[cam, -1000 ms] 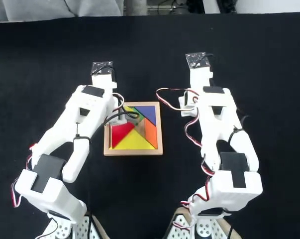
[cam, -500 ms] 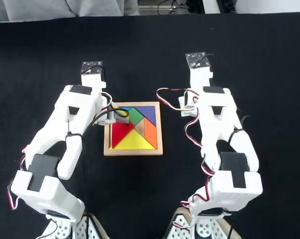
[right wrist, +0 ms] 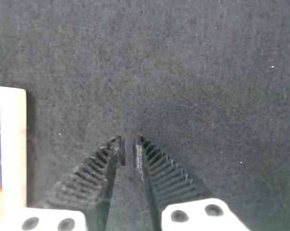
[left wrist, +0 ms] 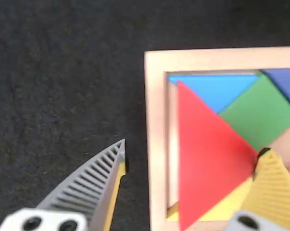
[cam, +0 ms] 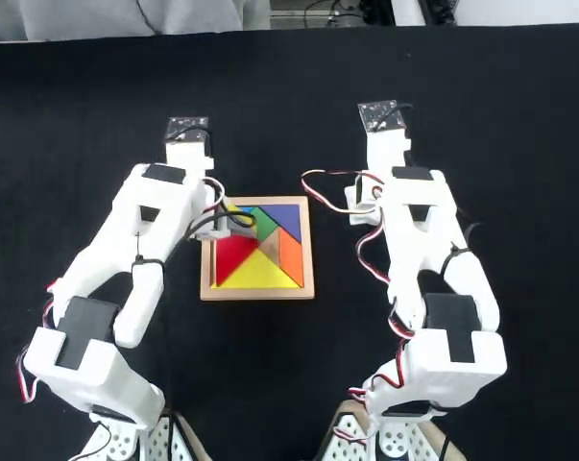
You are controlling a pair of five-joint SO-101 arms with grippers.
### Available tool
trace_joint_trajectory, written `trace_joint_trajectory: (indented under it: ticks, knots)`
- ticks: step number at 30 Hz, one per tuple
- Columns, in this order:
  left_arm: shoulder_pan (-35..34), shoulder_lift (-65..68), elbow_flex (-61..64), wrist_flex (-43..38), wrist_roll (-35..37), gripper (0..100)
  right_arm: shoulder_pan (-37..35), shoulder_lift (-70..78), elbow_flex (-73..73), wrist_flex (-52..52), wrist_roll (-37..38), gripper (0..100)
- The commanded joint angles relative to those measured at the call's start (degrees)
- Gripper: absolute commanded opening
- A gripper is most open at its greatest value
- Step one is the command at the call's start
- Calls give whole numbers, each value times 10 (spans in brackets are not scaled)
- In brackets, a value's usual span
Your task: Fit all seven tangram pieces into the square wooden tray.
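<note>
tray (cam: 257, 292) sits mid-table (cam: 481, 115) and all seven pieces look in, so you're at final seating. your left gripper (left wrist: 193, 147) has its fingers spread astride the 10 o'clock wall, one tip by the red triangle (left wrist: 207, 168). your right gripper (right wrist: 128, 142), fingers nearly pressed together, hangs off 2 o'clock; next, nudge that triangle flush, gently.

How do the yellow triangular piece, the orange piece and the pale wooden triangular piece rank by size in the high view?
Largest: yellow triangular piece.
Then: orange piece.
Smallest: pale wooden triangular piece.
All lie flat in the square wooden tray.
</note>
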Motion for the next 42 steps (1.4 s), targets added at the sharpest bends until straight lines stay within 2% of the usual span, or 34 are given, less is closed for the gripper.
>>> trace_joint_trajectory:
  ticks: [1,6,11,18,28,31,37,42]
  knots:
    - [-20,24,-28,-6,-3,403,-6,-8,-1,4,5,47]
    - [-17,75,-46,-1,0,403,-5,-9,-1,4,5,47]
    - [-47,76,-57,33,-4,403,-5,-9,-1,4,5,47]
    - [-51,44,-31,35,-48,403,-6,-9,-1,4,5,47]
    - [-50,4,-39,61,-48,403,-4,-9,-2,4,5,47]
    - [-63,-32,-72,87,-44,403,-4,-9,-2,4,5,47]
    - [-143,-172,-110,162,-48,403,-3,-10,-5,0,4,47]
    - [-197,-318,-102,142,-49,403,-2,-62,-48,26,1,47]
